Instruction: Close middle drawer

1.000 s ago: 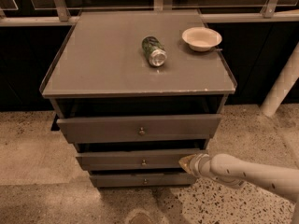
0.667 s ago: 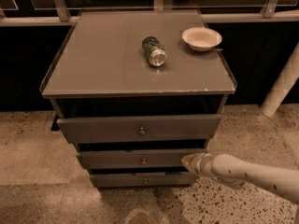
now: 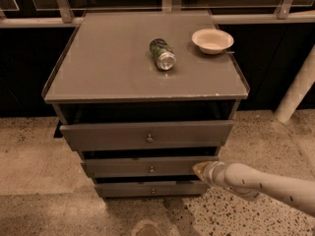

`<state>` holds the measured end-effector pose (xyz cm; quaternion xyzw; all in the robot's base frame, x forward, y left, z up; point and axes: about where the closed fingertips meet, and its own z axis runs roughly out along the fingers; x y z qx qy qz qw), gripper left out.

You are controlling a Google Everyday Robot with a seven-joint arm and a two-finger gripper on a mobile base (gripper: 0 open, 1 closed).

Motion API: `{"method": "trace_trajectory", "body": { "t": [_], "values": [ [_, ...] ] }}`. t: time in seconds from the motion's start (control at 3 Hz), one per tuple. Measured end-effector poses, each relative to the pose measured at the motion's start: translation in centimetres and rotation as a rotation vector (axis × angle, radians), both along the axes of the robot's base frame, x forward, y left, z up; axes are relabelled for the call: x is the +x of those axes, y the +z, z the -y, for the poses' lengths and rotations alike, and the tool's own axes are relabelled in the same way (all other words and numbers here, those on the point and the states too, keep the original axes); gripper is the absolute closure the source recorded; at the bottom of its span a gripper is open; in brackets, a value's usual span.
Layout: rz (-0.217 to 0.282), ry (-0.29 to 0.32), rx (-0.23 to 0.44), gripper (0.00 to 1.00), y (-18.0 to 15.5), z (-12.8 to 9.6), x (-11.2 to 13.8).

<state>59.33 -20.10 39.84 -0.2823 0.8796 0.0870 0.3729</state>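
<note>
Cabinet [image 3: 147, 96]: no shift over the last second. Its counter [image 3: 113, 58] looks the same. Top drawer [image 3: 108, 135] sits furthest out, with a dark gap behind its front, same as a second ago. Middle drawer [image 3: 123, 167] is just below it, front proud of the cabinet, with a strip of shadow above. I see slight inward travel since then. Bottom drawer [image 3: 123, 189] unmoved.

Arm [image 3: 266, 183] comes in low from the right. It has crept a hair to the right. Claw [image 3: 199, 169] is now at the right end of the middle drawer's front and looks to be touching it, well right of the knob. The claw is shut. Nothing visibly held.

Bowl [image 3: 212, 40] and can [image 3: 162, 54] are on the counter, the can on its side, both where they were. Knob [image 3: 151, 169] untouched.

Read: contact is made, and the push has moved the middle drawer in slightly. The drawer is still open, so the task is essentially all ahead.

Next move, my guess: back away from the middle drawer and move lower.

Risk: the contact point is far off-centre, so the drawer may rack and bind, or the claw may slip off the right edge. Sliding toward the knob first would give a squarer push.
</note>
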Motion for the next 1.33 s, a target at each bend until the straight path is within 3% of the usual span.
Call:
{"method": "trace_trajectory", "body": {
  "t": [0.33, 0.67, 1.33],
  "values": [
    [-0.096, -0.067, 0.05, 1.0, -1.6, 0.0, -3.3],
    [-0.233, -0.173, 0.133, 1.0, -2.8, -0.8, -9.0],
    [-0.258, -0.168, 0.136, 0.58, -3.4, -1.3, -10.1]
  ]
}}
